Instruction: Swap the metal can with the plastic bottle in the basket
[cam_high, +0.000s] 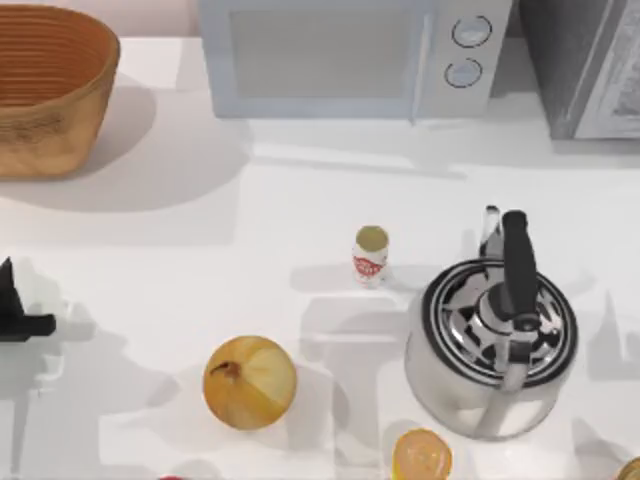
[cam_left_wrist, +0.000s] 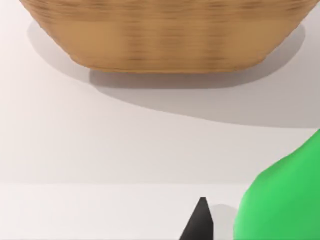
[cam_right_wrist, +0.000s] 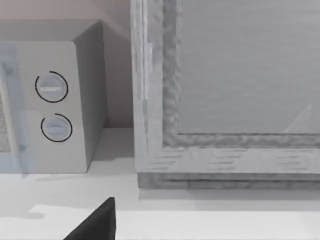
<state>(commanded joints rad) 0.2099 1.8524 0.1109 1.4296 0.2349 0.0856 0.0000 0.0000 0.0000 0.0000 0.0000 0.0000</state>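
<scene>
The left hand (cam_high: 25, 322) sits at the worktop's (cam_high: 300, 200) left edge, in front of the basket (cam_high: 50, 90), with the green bottle (cam_left_wrist: 285, 200) close against its fingertip (cam_left_wrist: 200, 220); it looks to be grasping the bottle, though I cannot tell for sure. The can (cam_high: 370, 255) stands upright mid-worktop, well apart from that hand and the basket, between the onion (cam_high: 250, 382) and kettle (cam_high: 492, 345). I judge the bottle out and the can's placing not yet done; the right hand (cam_right_wrist: 97, 222) idles near the microwave (cam_right_wrist: 50, 105), grip untellable.

Basket (cam_high: 45, 95) far left; metal can (cam_high: 370, 255) mid-table, between onion (cam_high: 249, 382) and kettle (cam_high: 492, 345); bottle (cam_left_wrist: 285, 200) apparently before basket.
</scene>
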